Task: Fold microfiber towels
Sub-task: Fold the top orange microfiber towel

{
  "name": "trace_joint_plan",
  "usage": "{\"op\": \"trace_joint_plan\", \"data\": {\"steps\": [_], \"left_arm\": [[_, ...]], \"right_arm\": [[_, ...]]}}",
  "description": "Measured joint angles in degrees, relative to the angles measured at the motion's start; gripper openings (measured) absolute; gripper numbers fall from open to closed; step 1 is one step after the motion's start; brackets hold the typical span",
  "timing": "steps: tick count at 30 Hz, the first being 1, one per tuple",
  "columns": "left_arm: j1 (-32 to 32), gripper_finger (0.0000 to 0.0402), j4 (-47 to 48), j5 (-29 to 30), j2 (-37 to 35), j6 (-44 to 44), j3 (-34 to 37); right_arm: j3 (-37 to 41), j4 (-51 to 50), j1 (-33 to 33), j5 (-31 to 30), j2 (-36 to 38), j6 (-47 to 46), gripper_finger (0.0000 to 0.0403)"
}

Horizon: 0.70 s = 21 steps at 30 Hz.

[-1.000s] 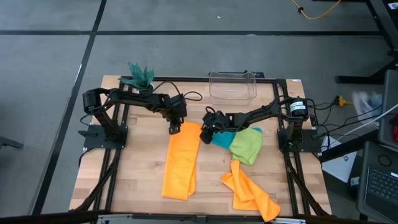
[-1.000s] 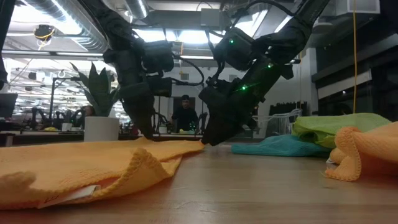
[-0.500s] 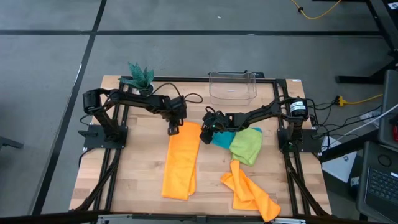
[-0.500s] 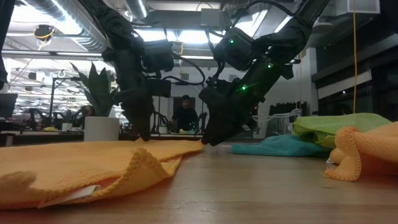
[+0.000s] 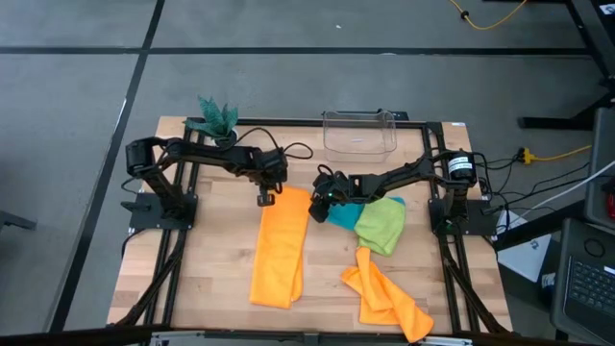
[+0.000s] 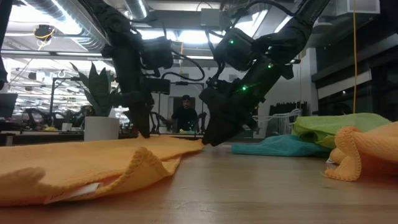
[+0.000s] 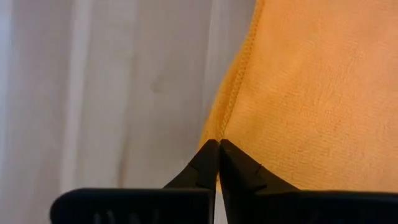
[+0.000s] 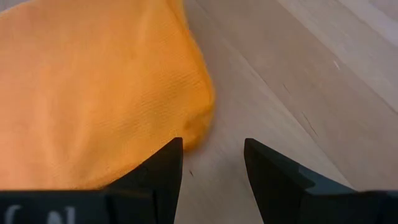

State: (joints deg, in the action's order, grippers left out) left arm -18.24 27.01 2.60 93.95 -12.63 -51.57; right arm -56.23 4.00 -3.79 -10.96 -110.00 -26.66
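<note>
Now, from above, the left gripper (image 5: 264, 198) has shifted to the far-left corner of the long orange towel (image 5: 281, 245). Its wrist view shows the fingers (image 7: 239, 171) shut above the hem, with nothing between them. The right gripper (image 8: 211, 163) hangs released, with the far-right corner just ahead of it.

Closed left claw (image 7: 218, 147) at stitched edge of orange towel (image 7: 311, 93), pale table (image 7: 106, 93) beside.
</note>
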Motion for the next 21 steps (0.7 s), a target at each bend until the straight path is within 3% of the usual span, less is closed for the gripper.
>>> {"op": "trace_joint_plan", "data": {"steps": [16,21], "left_arm": [[0.00,0.0001,14.22,4.18,-4.08,-2.01,-2.97],[0.62,0.0000,14.70,4.21,-4.04,-9.46,-2.97]], "right_arm": [[3.06,3.28,-0.33,-0.13,0.22,-1.53,0.0174],[3.10,3.61,-0.28,-0.16,0.17,-1.53,0.0174]]}}
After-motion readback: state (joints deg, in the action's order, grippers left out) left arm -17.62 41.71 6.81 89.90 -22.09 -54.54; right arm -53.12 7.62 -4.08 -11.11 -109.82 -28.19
